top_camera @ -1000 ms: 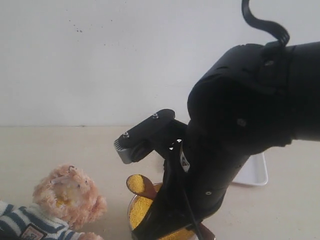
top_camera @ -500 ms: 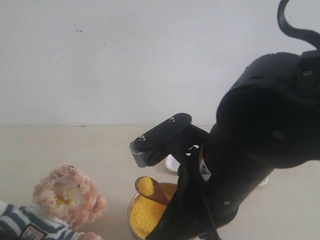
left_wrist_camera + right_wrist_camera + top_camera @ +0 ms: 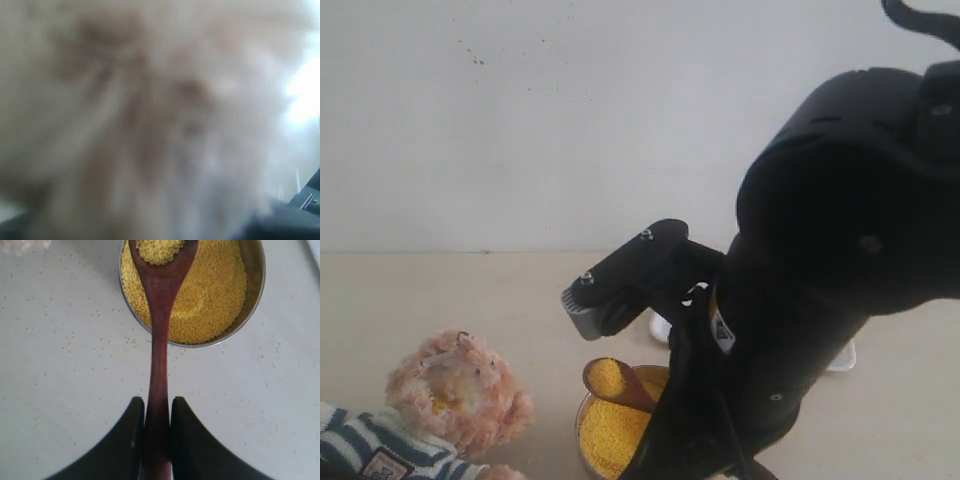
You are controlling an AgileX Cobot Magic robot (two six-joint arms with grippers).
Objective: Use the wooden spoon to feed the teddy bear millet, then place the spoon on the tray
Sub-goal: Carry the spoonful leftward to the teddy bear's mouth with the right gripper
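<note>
The teddy bear (image 3: pixel 455 395) lies at the lower left of the exterior view, face up, its striped shirt at the frame edge. Blurred light fur (image 3: pixel 150 115) fills the left wrist view and the left gripper's jaws show only in part, dark along the bottom edge. My right gripper (image 3: pixel 158 402) is shut on the thin handle of the wooden spoon (image 3: pixel 159 340). The spoon's bowl (image 3: pixel 605 380) carries a heap of millet (image 3: pixel 159 249) and hangs over the rim of the metal bowl (image 3: pixel 256 285), which is full of millet (image 3: pixel 212 295). A white tray (image 3: pixel 847 355) is mostly hidden behind the right arm.
The bulky black right arm (image 3: pixel 820 280) blocks the right half of the exterior view. Loose yellow grains (image 3: pixel 60 345) are scattered on the pale tabletop around the metal bowl. A white wall (image 3: pixel 570 120) stands behind the table.
The right arm swung to the right and then eased back left. The loaded spoon shifted slightly with it and stays over the bowl's left rim. The bear has not moved.
</note>
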